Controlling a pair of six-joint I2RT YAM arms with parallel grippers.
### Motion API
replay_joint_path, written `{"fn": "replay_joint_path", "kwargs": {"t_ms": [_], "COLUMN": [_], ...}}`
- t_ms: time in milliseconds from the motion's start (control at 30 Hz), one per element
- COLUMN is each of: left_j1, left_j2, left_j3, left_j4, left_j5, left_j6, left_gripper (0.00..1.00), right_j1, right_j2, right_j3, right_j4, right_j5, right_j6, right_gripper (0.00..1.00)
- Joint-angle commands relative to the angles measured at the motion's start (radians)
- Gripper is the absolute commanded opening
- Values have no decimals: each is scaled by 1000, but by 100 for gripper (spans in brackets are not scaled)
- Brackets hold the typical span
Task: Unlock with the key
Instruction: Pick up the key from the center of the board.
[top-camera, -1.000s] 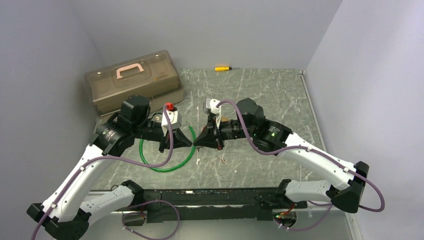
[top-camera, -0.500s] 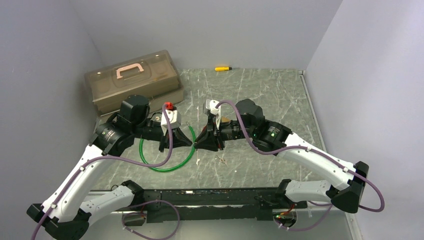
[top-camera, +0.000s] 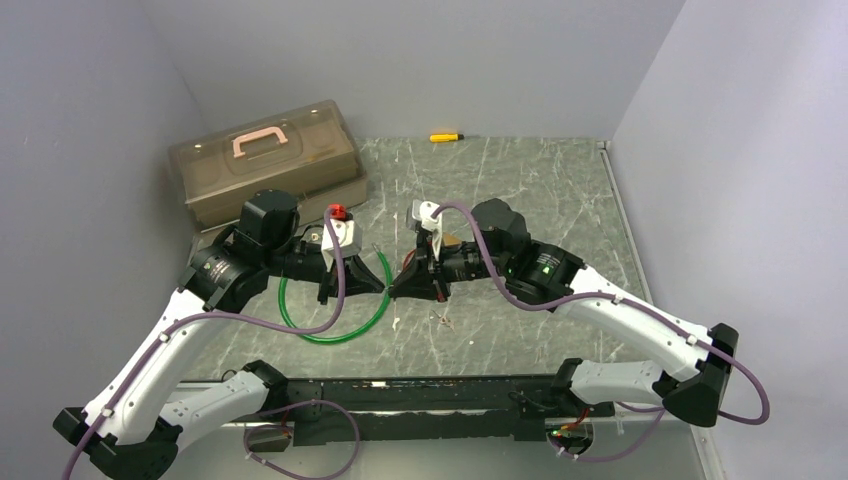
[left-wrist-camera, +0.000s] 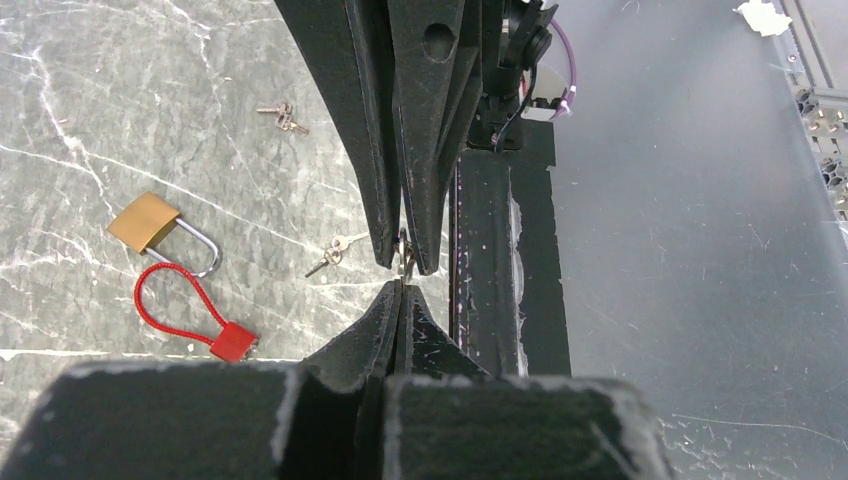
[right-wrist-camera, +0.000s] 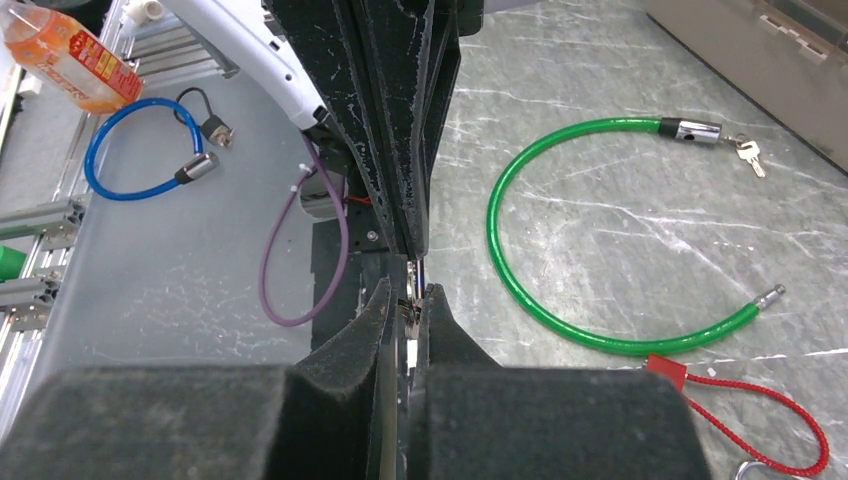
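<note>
Key (left-wrist-camera: 404, 252) sits clamped in the right end effector (right-wrist-camera: 408, 294), tip-to-tip with the clenched left end effector (left-wrist-camera: 400, 292), apparently to reorient it mid-air for the padlock (left-wrist-camera: 150, 222).

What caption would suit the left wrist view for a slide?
Left gripper and right gripper meet tip to tip at a small key, brass padlock lying beyond.

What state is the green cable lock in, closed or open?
Open: the green cable has its pin end lying apart from its barrel.
</note>
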Motion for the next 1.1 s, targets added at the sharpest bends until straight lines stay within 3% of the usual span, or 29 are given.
{"fn": "replay_joint_path", "kwargs": {"t_ms": [0, 433, 533, 633, 800, 1067], "left_j1": [-3, -2, 0, -1, -1, -1], "left_j2": [-15, -1, -1, -1, 2, -9], "left_j3": [37, 56, 61, 67, 58, 13], "left_j4": [36, 52, 46, 46, 50, 14], "left_j5": [21, 4, -12, -13, -16, -2], "left_j6": [-12, -43, -39, -36, -43, -17], "left_gripper": [0, 4, 18, 13, 14, 61], "right_j1": [-1, -15, -19, -26, -28, -29], "right_j2": [-42, -107, -111, -119, -114, -119], "right_j3": [-17, -72, -77, -86, -90, -87], "right_j4": [41, 76, 87, 95, 106, 118], "right_j5": [-24, -102, -101, -102, -88, -77], "right_j6": [-17, 28, 44, 51, 60, 64], "right_gripper": [0, 0, 0, 0, 0, 0]}}
